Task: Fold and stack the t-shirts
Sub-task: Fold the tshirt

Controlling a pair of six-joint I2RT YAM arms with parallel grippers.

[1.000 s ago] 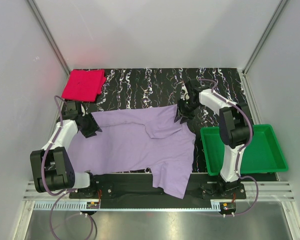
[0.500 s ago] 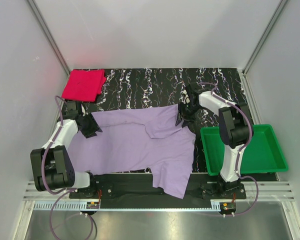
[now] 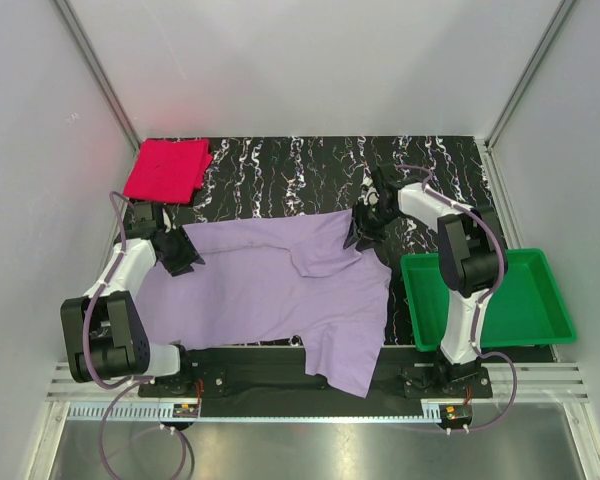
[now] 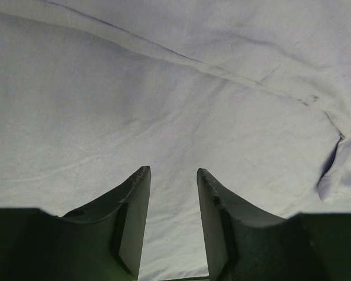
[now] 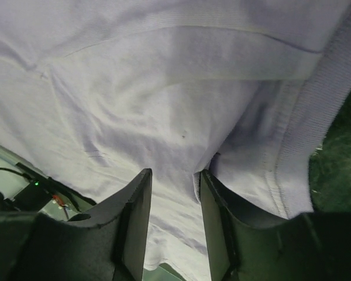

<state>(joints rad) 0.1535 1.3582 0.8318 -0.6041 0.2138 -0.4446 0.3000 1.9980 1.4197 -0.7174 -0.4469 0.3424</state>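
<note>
Far left corner of the desk [image 3: 280,165]: pink-red shirt [image 3: 167,170], folded to a square, lying flat, apart from everything else.

Left hand [image 3: 183,256]: sits on the left edge of the purple shirt [image 3: 270,290]. In the wrist view its fingers [image 4: 134,199] stand partway apart over smooth, flat cloth. Nothing is held between them.

Purple shirt: spread open across the middle of the desk, from the left hand to just beside the green tray [image 3: 510,300]. One part hangs over the near edge of the desk. A fold crosses the cloth toward its far right corner.

Right hand [image 3: 365,225]: at the far right corner of the purple shirt, by a ribbed hem. Its fingers [image 5: 137,205] are partway apart, with a ridge of cloth in the gap. That cloth is not pinched.

Green tray: near right corner of the desk, beside the right arm.
</note>
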